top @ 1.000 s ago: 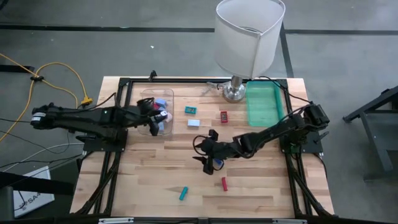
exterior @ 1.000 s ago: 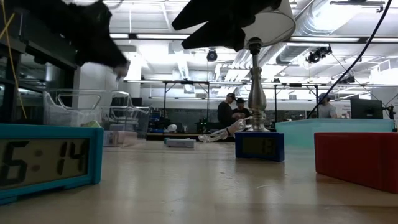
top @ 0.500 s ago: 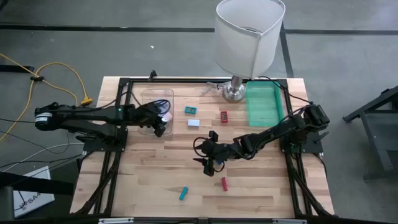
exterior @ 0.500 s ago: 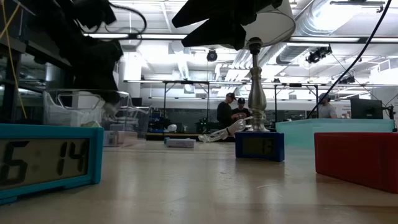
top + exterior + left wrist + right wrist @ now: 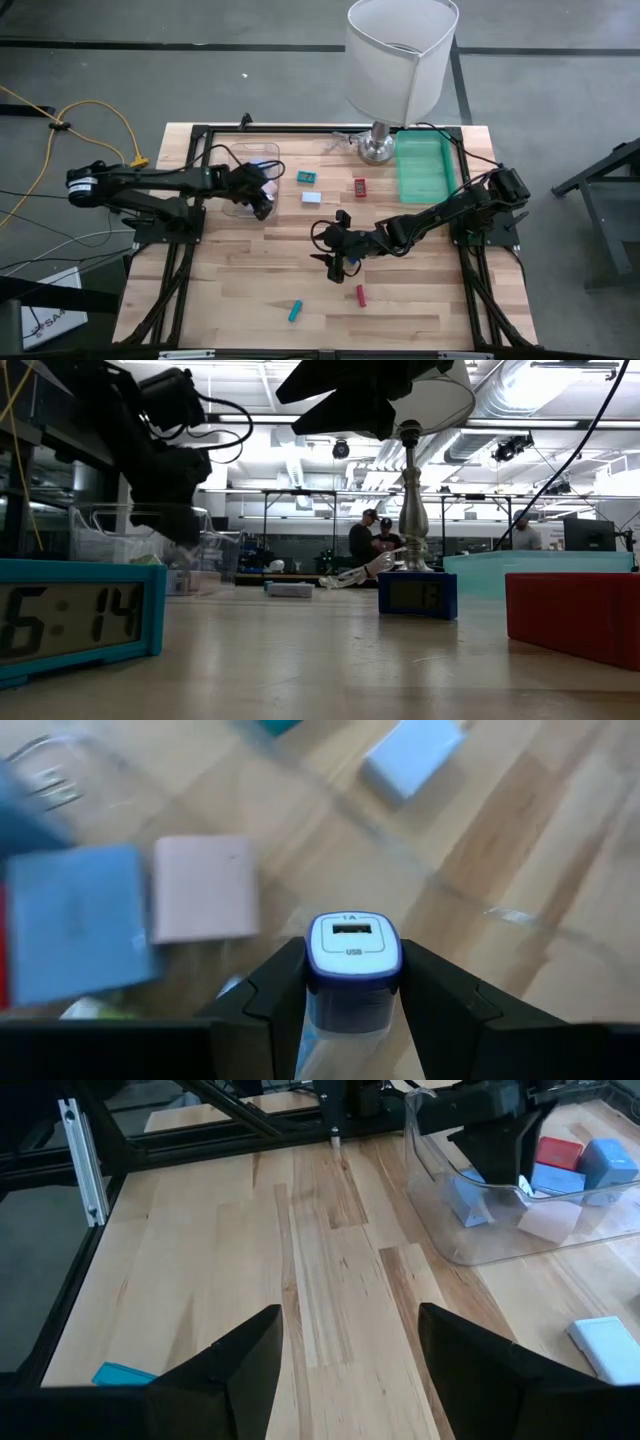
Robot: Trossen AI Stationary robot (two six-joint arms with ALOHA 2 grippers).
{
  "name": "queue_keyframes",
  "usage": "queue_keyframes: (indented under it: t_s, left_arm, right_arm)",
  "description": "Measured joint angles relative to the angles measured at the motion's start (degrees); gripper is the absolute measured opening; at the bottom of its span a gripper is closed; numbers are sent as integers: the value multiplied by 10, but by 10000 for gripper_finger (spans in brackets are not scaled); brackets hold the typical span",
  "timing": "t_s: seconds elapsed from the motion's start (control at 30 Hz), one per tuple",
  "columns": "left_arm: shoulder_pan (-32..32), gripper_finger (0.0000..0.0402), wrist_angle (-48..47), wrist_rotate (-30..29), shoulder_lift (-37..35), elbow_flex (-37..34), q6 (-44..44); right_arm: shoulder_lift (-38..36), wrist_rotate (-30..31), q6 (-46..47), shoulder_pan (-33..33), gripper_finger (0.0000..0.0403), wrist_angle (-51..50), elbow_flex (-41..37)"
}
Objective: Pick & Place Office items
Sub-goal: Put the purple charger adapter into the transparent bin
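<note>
Over the wooden table, left end effector grips a USB charger (marked "1A"); right end effector gapes empty.

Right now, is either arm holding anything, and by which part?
The left gripper holds a small white-and-blue USB charger by its two sides, USB face pointing outward, over the clear bin. The right gripper holds nothing; its jaws are open.

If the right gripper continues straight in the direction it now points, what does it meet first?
Probably only bare table. The open right gripper points along the wood toward the black frame rail. The clear bin sits off to one side, though depth is hard to judge.
</note>
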Motion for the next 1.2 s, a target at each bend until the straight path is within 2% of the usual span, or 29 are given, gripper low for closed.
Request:
queue_keyframes:
  t_s: [0.43, 0.73, 1.2]
  left_arm:
    - [0, 139, 16, 5, 2, 0, -2]
    - [0, 169, 16, 6, 2, 0, -5]
    - [0, 173, 16, 6, 2, 0, -5]
  right_arm:
    - [0, -2, 1, 0, 221, 0, 0]
    - [0, -2, 2, 0, 221, 0, 0]
    - [0, -2, 2, 0, 221, 0, 0]
